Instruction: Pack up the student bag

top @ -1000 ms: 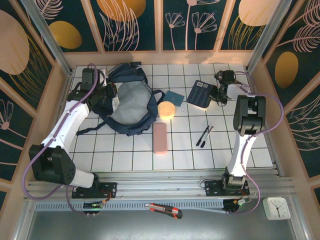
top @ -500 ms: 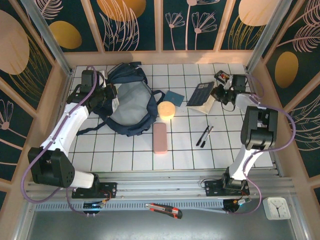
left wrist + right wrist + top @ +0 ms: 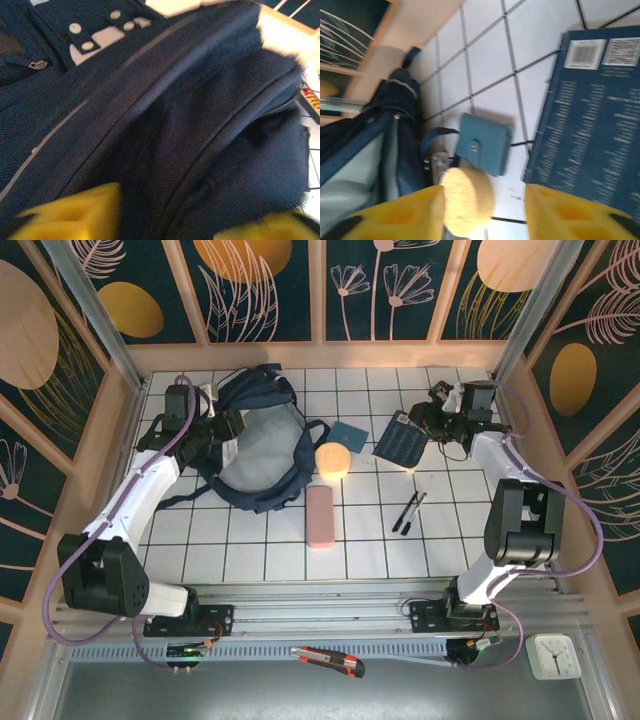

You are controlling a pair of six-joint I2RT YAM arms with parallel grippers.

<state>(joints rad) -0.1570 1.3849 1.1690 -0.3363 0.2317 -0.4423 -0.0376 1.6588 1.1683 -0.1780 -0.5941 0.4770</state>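
Lying back-left: large dark navy fabric student bag (image 3: 255,445), on white tiled table (image 3: 370,540)
Left gripper (image 3: 227,430): at bag's left rim; yellow fingers (image 3: 75,215) spread, released; navy fabric just ahead
Right gripper (image 3: 426,421): yellow fingers (image 3: 570,212) parted, grasping nothing; just beside dark blue printed booklet (image 3: 402,440)
Nearby: cream round disc (image 3: 332,458); small teal wallet (image 3: 348,433); pink oblong case (image 3: 320,515)

Left white-and-black arm (image 3: 140,485) is stretched way out along its side, and its yellow-fingered claw (image 3: 225,432) is turned inward with the fingers spread wide. Right arm (image 3: 497,462) reaches far too, wrist bent leftward, claw (image 3: 425,420) gaping as well.
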